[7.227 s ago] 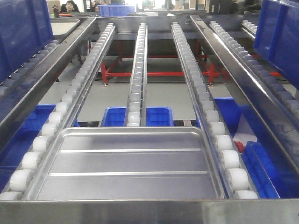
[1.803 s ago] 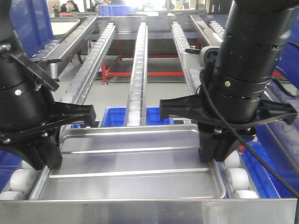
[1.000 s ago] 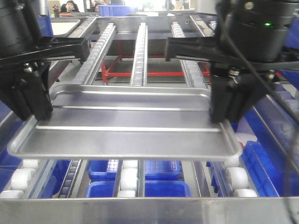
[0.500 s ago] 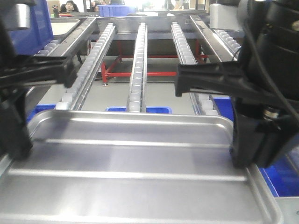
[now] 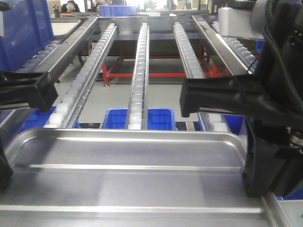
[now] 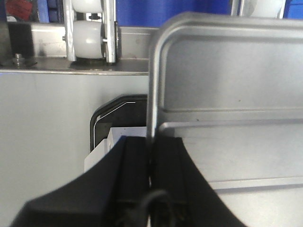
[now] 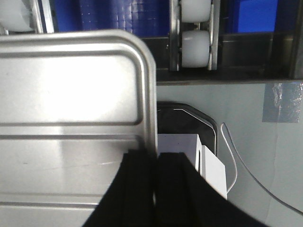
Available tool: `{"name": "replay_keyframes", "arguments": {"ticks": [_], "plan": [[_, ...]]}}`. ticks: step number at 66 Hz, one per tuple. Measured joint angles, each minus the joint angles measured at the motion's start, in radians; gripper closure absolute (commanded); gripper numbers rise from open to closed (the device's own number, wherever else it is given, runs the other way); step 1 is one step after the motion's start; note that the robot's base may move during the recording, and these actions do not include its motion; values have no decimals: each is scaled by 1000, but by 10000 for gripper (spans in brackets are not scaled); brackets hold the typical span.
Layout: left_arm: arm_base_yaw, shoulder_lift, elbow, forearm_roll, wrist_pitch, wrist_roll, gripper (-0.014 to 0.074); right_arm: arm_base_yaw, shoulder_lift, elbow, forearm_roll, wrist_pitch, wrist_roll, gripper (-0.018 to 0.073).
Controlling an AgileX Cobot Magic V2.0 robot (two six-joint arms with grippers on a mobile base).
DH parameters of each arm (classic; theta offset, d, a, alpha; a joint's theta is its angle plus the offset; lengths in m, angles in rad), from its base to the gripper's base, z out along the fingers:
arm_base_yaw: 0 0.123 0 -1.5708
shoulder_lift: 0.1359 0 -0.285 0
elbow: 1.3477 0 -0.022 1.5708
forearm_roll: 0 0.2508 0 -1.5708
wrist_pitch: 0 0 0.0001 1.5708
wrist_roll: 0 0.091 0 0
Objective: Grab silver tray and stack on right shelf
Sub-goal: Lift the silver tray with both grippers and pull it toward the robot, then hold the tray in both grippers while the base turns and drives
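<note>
Lifted higher and drawn back, the silver tray (image 5: pixel 132 175) hangs above the front end of the roller rack (image 5: pixel 137 71). Left pincer (image 6: pixel 150 146) and right pincer (image 7: pixel 155 161) each clench a side rim; pickup looks done, stacking remains.

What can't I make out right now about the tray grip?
- Front view: the near edge of the silver tray is cut off by the frame bottom.
- Left wrist view: the rim clamped by the left end effector is covered by its black fingers.
- Right wrist view: the right end effector covers the rim likewise.
- Every view: the tray's underside is hidden by its own floor.
</note>
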Motion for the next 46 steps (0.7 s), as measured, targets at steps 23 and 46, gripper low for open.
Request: {"name": "replay_keyframes", "arguments": {"ticks": [23, 46], "plan": [[0, 0, 0, 1, 0, -2, 687, 0, 0, 0, 0, -2, 0, 489], [0, 0, 0, 1, 0, -4, 687, 0, 0, 0, 0, -2, 1, 489]]}}
